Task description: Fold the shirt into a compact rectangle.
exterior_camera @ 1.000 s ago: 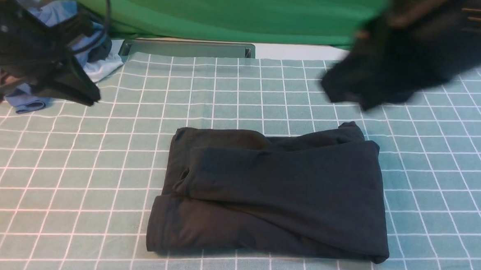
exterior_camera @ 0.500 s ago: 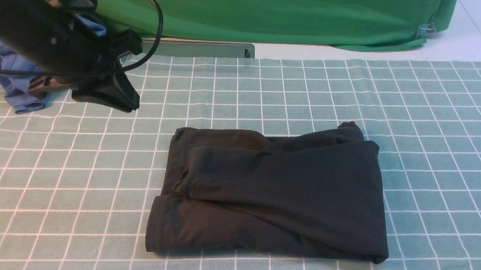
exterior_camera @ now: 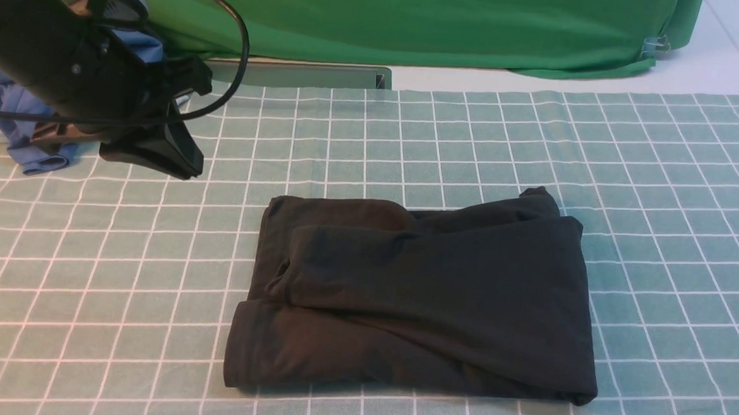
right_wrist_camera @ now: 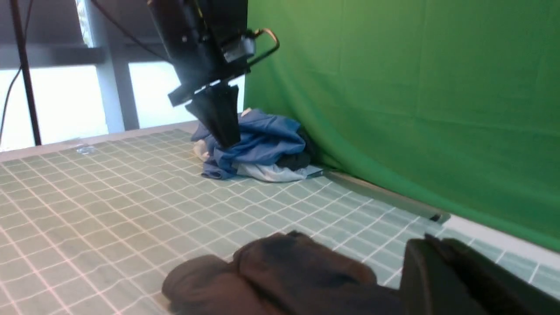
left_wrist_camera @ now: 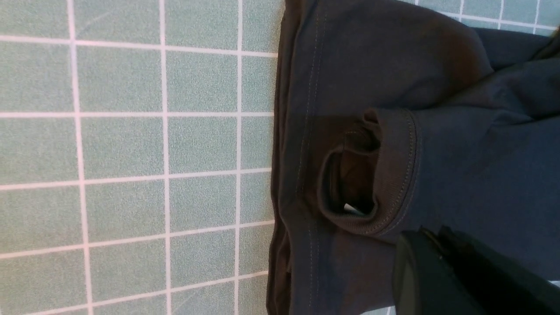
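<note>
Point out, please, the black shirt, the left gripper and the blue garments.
black shirt (exterior_camera: 428,293), front view, middle of the folded top layer
left gripper (exterior_camera: 151,148), front view, its fingertips
blue garments (right_wrist_camera: 258,146), right wrist view, top of pile

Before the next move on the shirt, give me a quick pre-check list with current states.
1. Shirt lies folded on the checked cloth, no sleeve trailing out: ok.
2. Outline a neat rectangle: not ok; a corner pokes out at the far right, and the near left layer sticks out.
3. Left hand off the shirt, raised over the far left of the cloth: ok.
4. Left hand holding nothing: ok.
5. Right hand open or shut: cannot tell; only its dark tip shows, beside the shirt.
6. Blue and white garments piled apart from the shirt: ok.
</note>
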`<action>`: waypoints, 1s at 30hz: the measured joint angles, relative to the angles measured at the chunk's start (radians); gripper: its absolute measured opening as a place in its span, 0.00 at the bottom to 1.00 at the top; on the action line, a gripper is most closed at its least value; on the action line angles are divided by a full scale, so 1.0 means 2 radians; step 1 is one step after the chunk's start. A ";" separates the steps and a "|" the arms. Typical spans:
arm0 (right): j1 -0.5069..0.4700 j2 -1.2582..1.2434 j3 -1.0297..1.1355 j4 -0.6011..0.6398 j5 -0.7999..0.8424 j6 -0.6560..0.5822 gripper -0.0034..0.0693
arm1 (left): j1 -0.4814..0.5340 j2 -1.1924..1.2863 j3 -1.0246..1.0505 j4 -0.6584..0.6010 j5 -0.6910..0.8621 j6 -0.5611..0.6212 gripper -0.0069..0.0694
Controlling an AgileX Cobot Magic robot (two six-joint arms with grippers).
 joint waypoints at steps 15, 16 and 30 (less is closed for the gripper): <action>0.000 0.094 0.000 0.000 -0.026 0.012 0.11 | 0.000 0.000 0.000 0.003 -0.006 0.000 0.11; 0.000 0.094 0.000 0.000 -0.026 0.012 0.11 | 0.000 0.000 0.000 0.003 -0.006 0.000 0.11; -0.001 0.087 0.005 -0.001 -0.018 0.012 0.16 | 0.000 0.000 0.000 0.014 -0.014 0.000 0.11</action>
